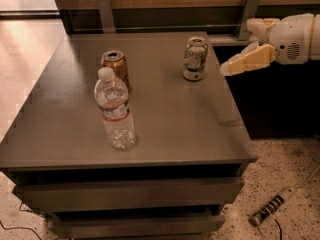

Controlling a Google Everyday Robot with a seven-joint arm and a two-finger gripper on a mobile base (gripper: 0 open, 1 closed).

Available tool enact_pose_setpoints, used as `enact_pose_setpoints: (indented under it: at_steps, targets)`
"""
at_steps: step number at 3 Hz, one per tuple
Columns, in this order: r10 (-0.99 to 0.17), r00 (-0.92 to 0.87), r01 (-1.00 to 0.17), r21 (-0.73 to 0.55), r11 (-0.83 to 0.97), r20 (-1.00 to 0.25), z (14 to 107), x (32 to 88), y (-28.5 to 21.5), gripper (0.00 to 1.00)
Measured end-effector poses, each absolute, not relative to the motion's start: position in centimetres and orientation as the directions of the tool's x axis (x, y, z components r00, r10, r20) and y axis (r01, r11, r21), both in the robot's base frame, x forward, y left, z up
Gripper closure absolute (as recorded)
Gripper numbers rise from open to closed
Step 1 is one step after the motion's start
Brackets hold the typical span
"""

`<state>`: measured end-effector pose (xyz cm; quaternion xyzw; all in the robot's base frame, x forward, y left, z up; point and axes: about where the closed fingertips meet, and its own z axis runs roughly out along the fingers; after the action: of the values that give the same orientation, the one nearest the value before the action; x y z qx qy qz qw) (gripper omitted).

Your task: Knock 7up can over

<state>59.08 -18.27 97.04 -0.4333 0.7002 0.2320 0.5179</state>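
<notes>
Camera view: 7up can [195, 59] upright near the desk's [175, 126] far right corner. Gripper [236, 48] hangs off the right edge, near the can, not touching. Fingers spread, holding nothing, likely set for a sideways push. Copper can [115, 66] and water bottle [116, 111] stand to the left, out of the way.
</notes>
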Motion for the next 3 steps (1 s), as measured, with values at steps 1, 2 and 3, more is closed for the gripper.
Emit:
enact_pose_setpoints:
  at_steps: [1, 2, 3]
  targets:
    - [-0.335, -0.079, -0.835, -0.121, 0.536, -0.939, 96.3, 60.6, -18.4, 0.0]
    - [-0.294, -0.065, -0.823, -0.115, 0.557, -0.954, 95.5, 63.1, -18.5, 0.0]
    - [-0.261, -0.054, -0.824, -0.105, 0.557, -0.964, 94.6, 65.2, -18.1, 0.0]
